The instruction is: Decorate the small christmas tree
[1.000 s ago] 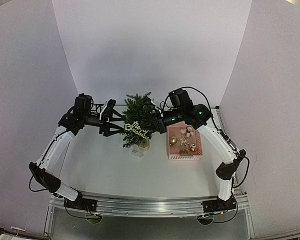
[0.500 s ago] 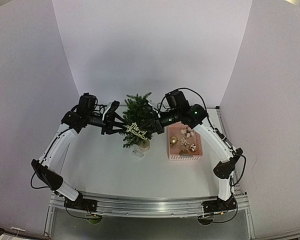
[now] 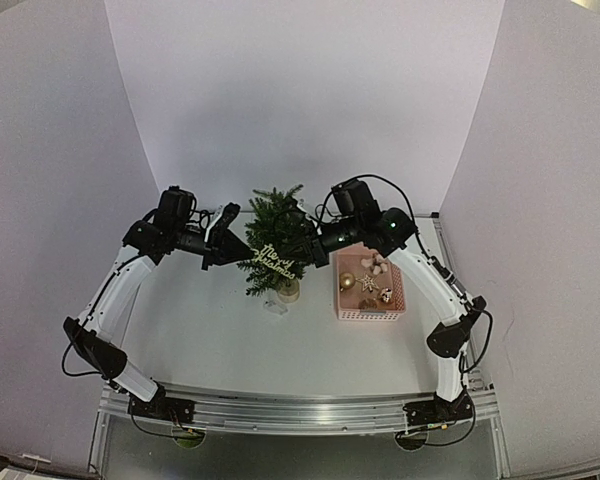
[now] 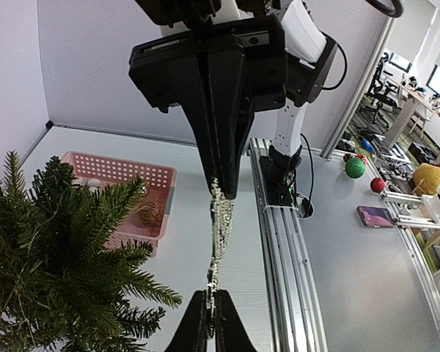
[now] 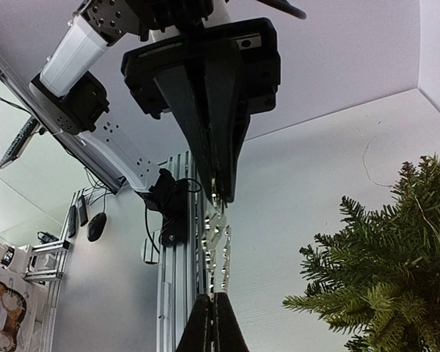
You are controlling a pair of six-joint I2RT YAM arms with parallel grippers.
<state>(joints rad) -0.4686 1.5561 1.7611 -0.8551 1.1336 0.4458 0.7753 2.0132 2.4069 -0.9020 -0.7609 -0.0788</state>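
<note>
On the counter the small christmas tree stands centrally, a pink basket near it. A glittery script sign stretches across its front branches: the left arm's fingers pinch one end, the right arm's fingers the other. Should the arms pull apart, the thin sign could snap or slip free; pressed in hard, it could tip the light tree.

A sign spans the small christmas tree between left hand and right hand.
</note>
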